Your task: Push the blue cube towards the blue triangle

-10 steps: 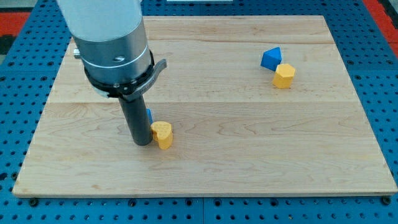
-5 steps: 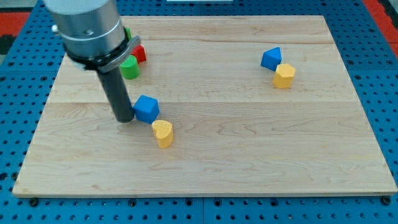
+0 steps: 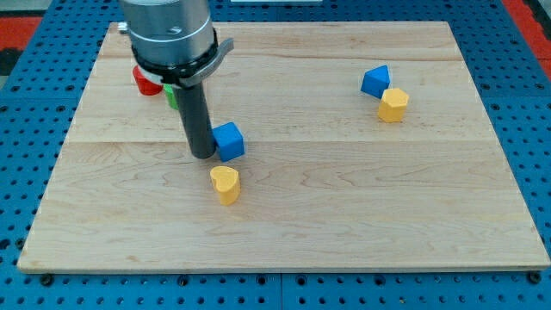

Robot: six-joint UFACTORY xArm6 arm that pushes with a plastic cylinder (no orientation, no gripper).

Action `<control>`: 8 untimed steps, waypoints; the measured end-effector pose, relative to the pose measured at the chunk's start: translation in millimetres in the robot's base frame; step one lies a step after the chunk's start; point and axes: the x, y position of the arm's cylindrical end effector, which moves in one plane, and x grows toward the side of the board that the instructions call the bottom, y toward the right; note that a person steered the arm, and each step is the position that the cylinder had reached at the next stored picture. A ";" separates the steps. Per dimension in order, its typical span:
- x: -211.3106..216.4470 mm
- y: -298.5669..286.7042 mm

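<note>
The blue cube (image 3: 229,140) sits left of the board's middle. My tip (image 3: 202,156) touches the cube's left side. The blue triangle (image 3: 375,80) lies at the view's upper right, far from the cube. The rod rises from the tip into the arm's grey body at the view's top left.
A yellow block (image 3: 393,104) touches the blue triangle's lower right. A yellow heart-shaped block (image 3: 225,184) lies just below the blue cube. A red block (image 3: 144,83) and a green block (image 3: 172,96) are partly hidden behind the arm. The wooden board (image 3: 344,207) lies on a blue pegboard.
My tip moved up and to the right, pushing the blue cube to the right and slightly up, away from the yellow heart. The other blocks have not moved.
</note>
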 end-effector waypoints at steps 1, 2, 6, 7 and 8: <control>-20.1 15.3; -24.6 34.4; -16.9 94.0; -13.3 98.9; -13.3 100.2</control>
